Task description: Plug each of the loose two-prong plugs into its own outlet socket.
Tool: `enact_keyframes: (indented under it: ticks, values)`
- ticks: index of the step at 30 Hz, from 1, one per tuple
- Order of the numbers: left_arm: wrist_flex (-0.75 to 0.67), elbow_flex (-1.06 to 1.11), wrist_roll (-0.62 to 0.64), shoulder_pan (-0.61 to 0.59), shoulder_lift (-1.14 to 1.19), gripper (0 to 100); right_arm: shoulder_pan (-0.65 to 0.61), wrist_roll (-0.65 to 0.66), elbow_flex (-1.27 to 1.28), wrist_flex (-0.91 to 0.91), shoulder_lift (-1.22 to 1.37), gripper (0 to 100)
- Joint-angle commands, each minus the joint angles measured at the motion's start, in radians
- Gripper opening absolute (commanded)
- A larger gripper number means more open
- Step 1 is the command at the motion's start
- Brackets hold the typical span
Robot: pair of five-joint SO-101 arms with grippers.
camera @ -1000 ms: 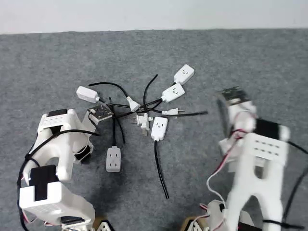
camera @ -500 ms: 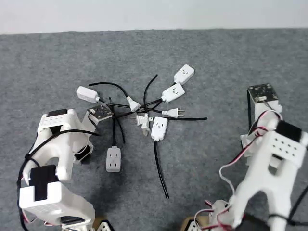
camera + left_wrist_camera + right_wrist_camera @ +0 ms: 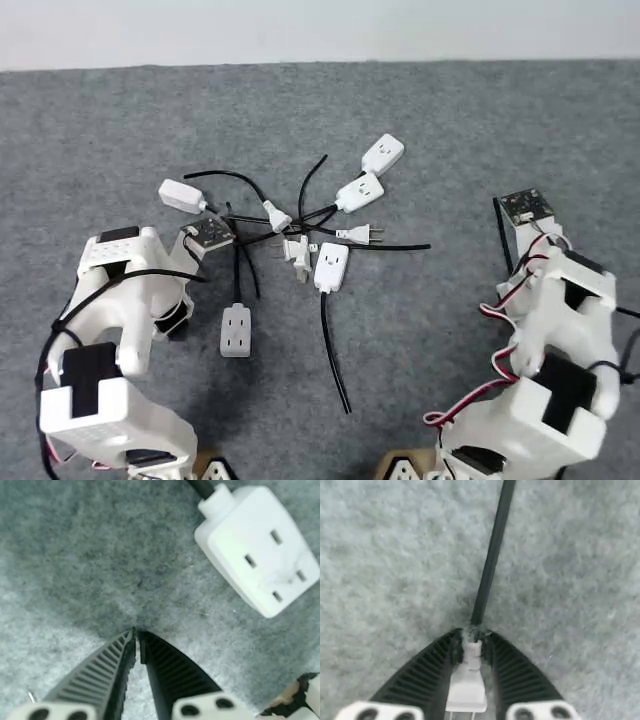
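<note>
right gripper (image 3: 471,636) is clamped on a white two-prong plug (image 3: 466,690), pinched lengthwise between the fingers. the plug's long axis runs straight along the gripper, and its black cord (image 3: 492,555) comes out past the fingertips and lies on the grey carpet (image 3: 380,555). so i'd guess the prongs face back toward the wrist rather than outward, though i can't actually see them. that's the bit that matters, because the sockets are well apart from it, in the tangle at the middle of the table, off to that arm's left. nearest looks like the upper socket (image 3: 360,192), with the lower socket (image 3: 331,266) a bit further in. left gripper (image 3: 136,636) is pinched closed on nothing, tips touching, just beside a white socket block (image 3: 257,550) lying face up with its slots showing. so the left arm is nearer a socket but the right one has the plug, and it probably needs a regrip or handover to point the prongs the right way
</note>
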Motion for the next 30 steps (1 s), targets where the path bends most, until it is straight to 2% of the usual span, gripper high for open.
enact_keyframes:
  ticks: [1,4,9,12,16,27,30]
  values:
    - [-0.017,-0.033,-0.008,-0.009,-0.009,1,0.013,-0.023,-0.068,0.051,-0.007,20.7]
    - [-0.017,-0.033,-0.008,-0.009,-0.009,1,0.013,-0.055,-0.100,0.162,-0.038,21.0]
    - [-0.017,-0.033,-0.008,-0.009,-0.009,1,-0.005,-0.063,-0.089,0.280,-0.096,11.4]
    - [-0.017,-0.033,-0.008,-0.009,-0.009,1,-0.015,-0.066,-0.060,0.240,-0.099,10.7]
    - [-0.017,-0.033,-0.008,-0.009,-0.009,1,-0.015,-0.135,-0.051,0.160,-0.090,10.8]
    - [-0.017,-0.033,-0.008,-0.009,-0.009,1,-0.053,-0.137,-0.051,0.148,0.022,10.3]
    - [-0.017,-0.033,-0.008,-0.009,-0.009,1,-0.051,-0.137,-0.051,0.150,0.033,6.0]
